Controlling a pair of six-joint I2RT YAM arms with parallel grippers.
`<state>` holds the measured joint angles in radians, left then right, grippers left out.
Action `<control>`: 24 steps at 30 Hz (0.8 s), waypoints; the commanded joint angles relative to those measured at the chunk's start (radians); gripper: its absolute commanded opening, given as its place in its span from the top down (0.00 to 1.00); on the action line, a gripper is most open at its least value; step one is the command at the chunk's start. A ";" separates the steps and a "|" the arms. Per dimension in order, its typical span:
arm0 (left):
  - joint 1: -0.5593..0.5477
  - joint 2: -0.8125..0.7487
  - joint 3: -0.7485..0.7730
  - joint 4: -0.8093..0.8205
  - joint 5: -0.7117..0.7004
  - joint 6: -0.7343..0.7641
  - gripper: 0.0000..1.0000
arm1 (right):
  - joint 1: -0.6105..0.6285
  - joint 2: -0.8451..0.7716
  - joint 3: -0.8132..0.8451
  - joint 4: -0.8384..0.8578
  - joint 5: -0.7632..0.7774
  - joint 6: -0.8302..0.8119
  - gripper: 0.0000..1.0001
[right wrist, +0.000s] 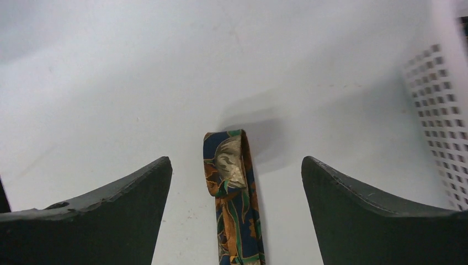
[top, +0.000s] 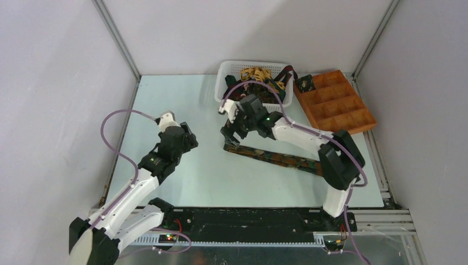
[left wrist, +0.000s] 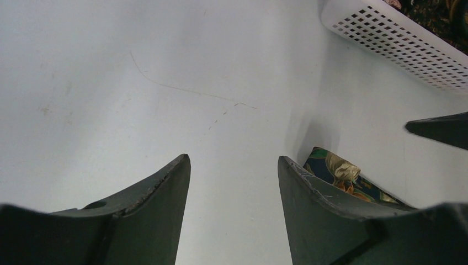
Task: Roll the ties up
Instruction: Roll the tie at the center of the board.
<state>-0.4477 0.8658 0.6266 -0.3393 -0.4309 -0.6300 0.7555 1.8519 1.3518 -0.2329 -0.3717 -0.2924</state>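
A dark green, brown and orange patterned tie [top: 276, 157] lies stretched across the table, with its left end folded over [right wrist: 227, 160]. My right gripper [top: 231, 137] hovers over that folded end, open, and the tie [right wrist: 237, 221] lies loose between its fingers without touching them. My left gripper [top: 189, 139] is open and empty a little to the left. In the left wrist view [left wrist: 233, 159] the folded end of the tie [left wrist: 335, 170] peeks out behind the right finger. More ties [top: 258, 77] are heaped in the white basket. A small dark rolled tie [top: 304, 84] sits in the tray's back-left compartment.
The white plastic basket [top: 225, 73] stands at the back centre, just beyond the right gripper [right wrist: 236, 160]; its wall [right wrist: 436, 99] shows at the right. The orange-brown compartment tray [top: 345, 107] lies at the back right. My right fingertip [left wrist: 441, 130] enters the left wrist view under the basket [left wrist: 397, 38].
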 commanded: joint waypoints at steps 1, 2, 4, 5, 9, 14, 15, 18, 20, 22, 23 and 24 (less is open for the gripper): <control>0.011 0.026 0.026 0.064 0.032 -0.024 0.34 | -0.010 -0.094 -0.057 0.141 -0.009 0.150 0.09; 0.012 0.038 0.027 0.066 0.043 -0.031 0.34 | -0.011 -0.098 -0.060 0.142 0.004 0.165 0.10; 0.017 0.053 0.027 0.074 0.070 -0.045 0.34 | -0.018 -0.101 -0.061 0.145 0.052 0.234 0.12; 0.019 0.059 0.026 0.086 0.081 -0.053 0.34 | -0.022 -0.102 -0.060 0.146 0.076 0.252 0.13; 0.021 0.086 -0.007 0.141 0.159 -0.117 0.34 | -0.058 -0.099 -0.061 0.141 0.128 0.376 0.25; 0.021 0.077 -0.097 0.270 0.198 -0.193 0.34 | -0.093 -0.102 -0.086 0.157 0.155 0.511 0.41; 0.021 0.076 -0.112 0.282 0.201 -0.205 0.34 | -0.103 -0.100 -0.089 0.164 0.159 0.524 0.43; 0.021 0.076 -0.117 0.303 0.189 -0.218 0.34 | -0.117 -0.093 -0.091 0.192 0.173 0.604 0.51; 0.021 0.072 -0.120 0.307 0.172 -0.220 0.34 | -0.127 -0.086 -0.090 0.218 0.182 0.647 0.54; 0.021 0.070 -0.122 0.316 0.152 -0.216 0.34 | -0.137 -0.071 -0.089 0.264 0.191 0.682 0.56; 0.021 0.071 -0.121 0.318 0.145 -0.209 0.34 | -0.145 -0.060 -0.089 0.283 0.195 0.704 0.56; 0.021 0.073 -0.120 0.321 0.131 -0.205 0.34 | -0.149 -0.054 -0.089 0.289 0.199 0.714 0.57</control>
<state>-0.4313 0.9501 0.4973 -0.0891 -0.2565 -0.8215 0.6239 1.7710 1.2552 -0.0605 -0.2085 0.3107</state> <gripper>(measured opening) 0.658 0.443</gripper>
